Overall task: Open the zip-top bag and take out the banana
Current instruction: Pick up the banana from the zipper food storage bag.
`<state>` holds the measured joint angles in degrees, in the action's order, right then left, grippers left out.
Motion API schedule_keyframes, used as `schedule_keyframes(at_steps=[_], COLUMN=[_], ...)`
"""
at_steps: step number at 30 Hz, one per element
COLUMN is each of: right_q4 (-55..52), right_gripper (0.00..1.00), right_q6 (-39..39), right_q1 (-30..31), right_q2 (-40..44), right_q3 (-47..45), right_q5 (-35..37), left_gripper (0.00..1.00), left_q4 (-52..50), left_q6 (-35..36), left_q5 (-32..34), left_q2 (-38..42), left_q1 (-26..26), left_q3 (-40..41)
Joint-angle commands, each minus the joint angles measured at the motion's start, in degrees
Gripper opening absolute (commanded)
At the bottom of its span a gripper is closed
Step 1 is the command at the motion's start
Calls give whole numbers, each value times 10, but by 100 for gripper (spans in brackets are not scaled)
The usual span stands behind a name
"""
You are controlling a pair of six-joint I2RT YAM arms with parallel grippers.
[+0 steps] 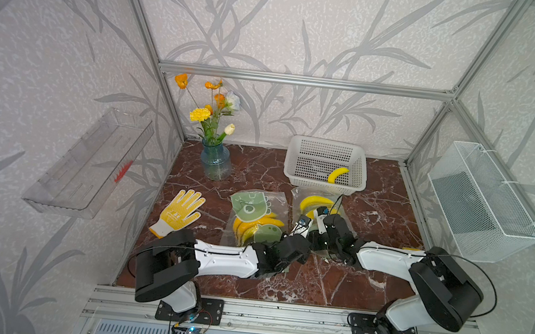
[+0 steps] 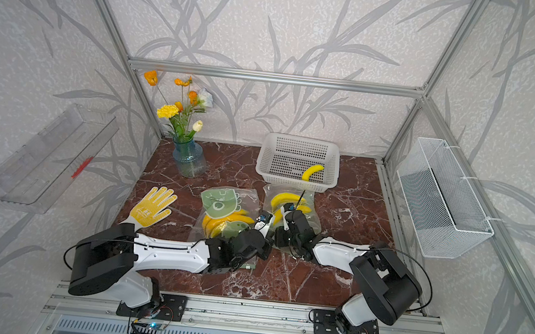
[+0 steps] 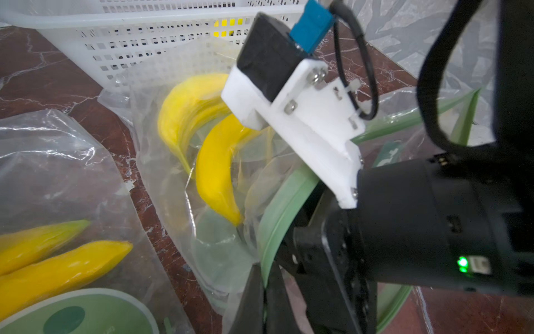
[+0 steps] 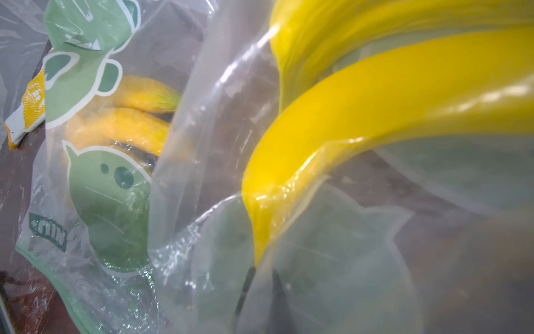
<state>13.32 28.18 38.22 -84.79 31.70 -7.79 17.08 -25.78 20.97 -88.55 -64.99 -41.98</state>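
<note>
left gripper [image 3: 264,300] clenched on green zip rim [image 3: 277,208] of zip-top bag [image 3: 170,202]; right gripper [image 4: 261,289] closed at lower centre, banana [image 4: 375,101] inside bag, tip just above, long axis toward upper right.

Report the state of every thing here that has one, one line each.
worked bag: mouth parted, two bananas inside
left gripper: shut on the worked bag's green zip strip
right gripper: shut at that bag's mouth; what it pinches is unclear
other bag: lying flat, bananas inside
basket: upright, one banana inside
vase: upright, holding flowers
glove: lying flat
</note>
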Motion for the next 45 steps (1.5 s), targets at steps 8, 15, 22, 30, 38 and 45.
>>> schedule_keyframes(at_steps=[8,15,22,30,38,45], right_q4=[-89,-142,-207,-282,-333,-352], right_gripper=[1,0,0,1,1,1], right_q6=[-21,-37,-50,-75,-98,-109], right_q1=[-15,-19,-19,-28,-29,-32], right_q2=[70,118,152,203,238,295], right_q3=[-26,-20,-5,4,10,-3], right_q5=[-6,-24,-87,-145,-210,-272], left_gripper=[0,0,0,0,0,0], left_q4=[-48,-62,-87,-136,-115,-102], left_q6=[0,11,13,40,42,40], left_q5=[8,13,28,92,72,35], left_q2=[-34,-41,-63,-89,-95,-93], left_q1=[9,9,9,19,34,47], left_q3=[-40,-52,-79,-120,-120,-119])
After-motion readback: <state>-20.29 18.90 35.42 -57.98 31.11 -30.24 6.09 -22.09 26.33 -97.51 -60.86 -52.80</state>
